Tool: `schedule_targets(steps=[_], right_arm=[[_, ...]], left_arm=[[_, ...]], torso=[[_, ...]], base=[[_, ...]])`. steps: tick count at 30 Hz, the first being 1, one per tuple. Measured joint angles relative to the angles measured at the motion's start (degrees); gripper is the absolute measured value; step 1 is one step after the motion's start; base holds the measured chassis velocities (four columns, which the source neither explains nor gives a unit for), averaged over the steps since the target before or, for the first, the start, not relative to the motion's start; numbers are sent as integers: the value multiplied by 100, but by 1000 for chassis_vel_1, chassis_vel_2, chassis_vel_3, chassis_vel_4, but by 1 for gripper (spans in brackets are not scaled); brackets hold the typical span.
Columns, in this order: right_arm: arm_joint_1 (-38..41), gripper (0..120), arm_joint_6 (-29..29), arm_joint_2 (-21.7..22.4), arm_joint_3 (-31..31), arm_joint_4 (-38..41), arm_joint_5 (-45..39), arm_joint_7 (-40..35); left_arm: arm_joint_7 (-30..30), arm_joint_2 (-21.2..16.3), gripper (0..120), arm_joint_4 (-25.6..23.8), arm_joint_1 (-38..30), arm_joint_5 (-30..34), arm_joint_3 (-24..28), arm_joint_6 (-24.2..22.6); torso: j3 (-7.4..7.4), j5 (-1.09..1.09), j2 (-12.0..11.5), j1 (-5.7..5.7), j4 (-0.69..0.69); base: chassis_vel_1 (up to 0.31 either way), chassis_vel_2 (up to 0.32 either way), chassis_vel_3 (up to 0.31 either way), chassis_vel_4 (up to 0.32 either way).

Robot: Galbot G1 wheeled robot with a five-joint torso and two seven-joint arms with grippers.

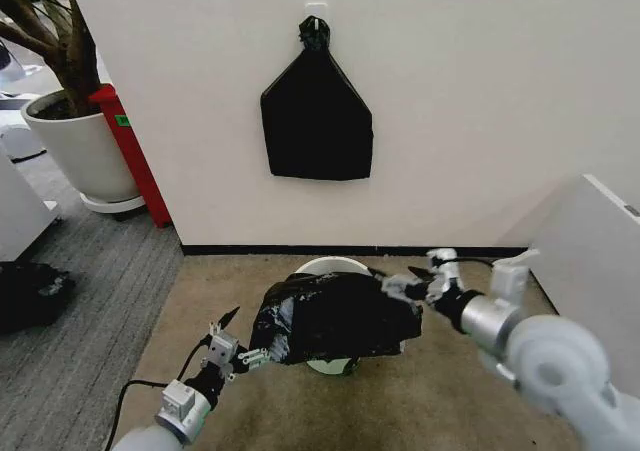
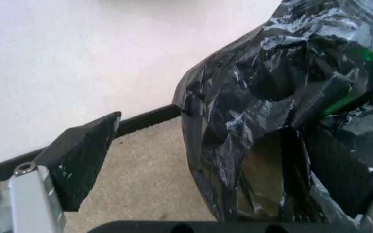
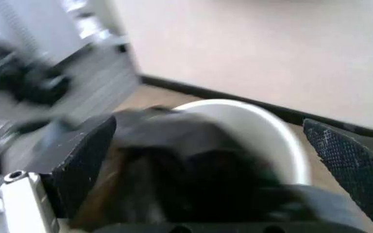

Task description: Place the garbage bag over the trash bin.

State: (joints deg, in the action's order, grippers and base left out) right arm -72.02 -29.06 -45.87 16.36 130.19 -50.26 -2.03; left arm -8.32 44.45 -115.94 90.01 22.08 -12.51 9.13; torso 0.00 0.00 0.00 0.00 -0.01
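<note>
The bag is draping over the bin on the floor. The left tool is spreading wide at its left edge; the right tool, also wide, is sitting at its right edge.

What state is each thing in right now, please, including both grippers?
Crinkly black plastic garbage bag: draped over the bin.
Round cream-white plastic trash bin: upright, mostly covered.
Left gripper: jaws open at the bag's edge.
Right gripper: jaws open.
Flat black bundle: hanging on the wall.
</note>
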Motion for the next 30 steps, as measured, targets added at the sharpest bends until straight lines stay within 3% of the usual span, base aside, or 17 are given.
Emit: schedule_targets(steps=[3, 7, 17, 19, 24, 30], right_arm=[[107, 100, 91, 57, -326, 95, 259, 78], [484, 100, 465, 171, -877, -150, 1707, 759], [951, 100, 998, 211, -1599, -610, 3641, 1164], [1226, 100, 1175, 115, -1968, -816, 4115, 1177], [1579, 100, 1274, -10, -2436, -966, 4256, 1215], [1580, 100, 950, -57, -2636, -724, 2801, 526]], left_arm=[[-3, -26, 100, -6, -6, 13, 1, -13], [-3, -56, 100, -10, -17, 17, 6, -40], [20, -82, 100, -78, 2, -24, 8, -52], [28, -74, 100, -103, 9, -50, 8, -61], [37, -51, 100, -116, 31, -105, 7, -63], [73, -28, 100, -118, 14, -160, 5, -63]], torso=[[0, 0, 0, 0, 0], [0, 0, 0, 0, 2], [0, -1, 0, 0, 0], [0, 0, 0, 0, 0], [0, -1, 0, 0, 1], [0, -1, 0, 0, 1]], base=[[0, 0, 0, 0], [0, 0, 0, 0], [0, 0, 0, 0], [0, 0, 0, 0], [0, 0, 0, 0], [0, 0, 0, 0]])
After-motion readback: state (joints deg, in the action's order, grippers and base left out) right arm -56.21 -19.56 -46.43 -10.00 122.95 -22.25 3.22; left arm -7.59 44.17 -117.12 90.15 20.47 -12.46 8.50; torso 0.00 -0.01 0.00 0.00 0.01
